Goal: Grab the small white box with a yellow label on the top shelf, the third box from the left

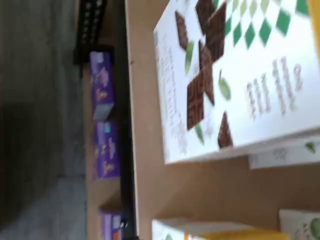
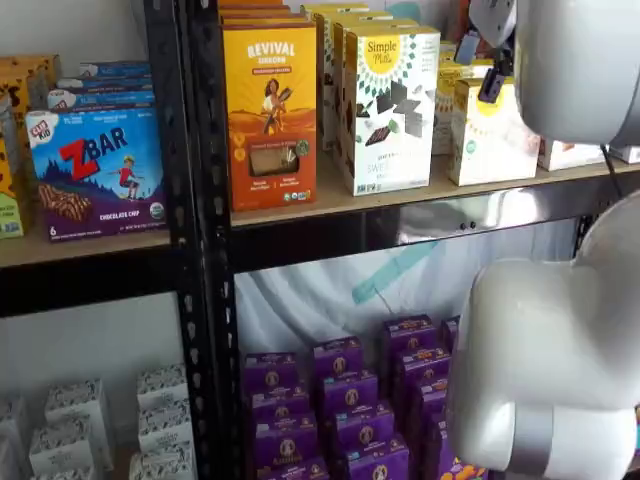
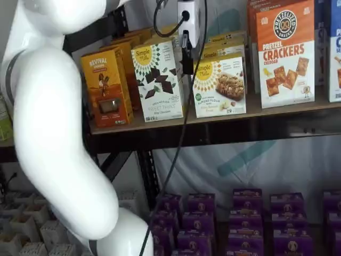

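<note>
- Both shelf views show the small white box [image 3: 219,85] standing on the top shelf [image 3: 213,120], just right of the taller white carton [image 3: 158,81] printed with chocolate pieces and left of the orange crackers carton [image 3: 285,53].
- One golden Revival carton [image 3: 105,88] stands at the front row's left end, so five front cartons can be counted in a shelf view.
- One gripper [image 3: 186,50] hangs near the gap between the taller white carton and the small white box; its dark fingers show as one mass, so whether they are spread or pressed together cannot be told.
- One blue-purple ZBAR box [image 2: 97,170] sits on the neighbouring board to the left.
- Many purple boxes [image 3: 248,218] fill the floor level below; their number is too large to count surely.
- Wrist view, turned on its side, is blurred: the taller white carton lies close, and three purple boxes show below.
</note>
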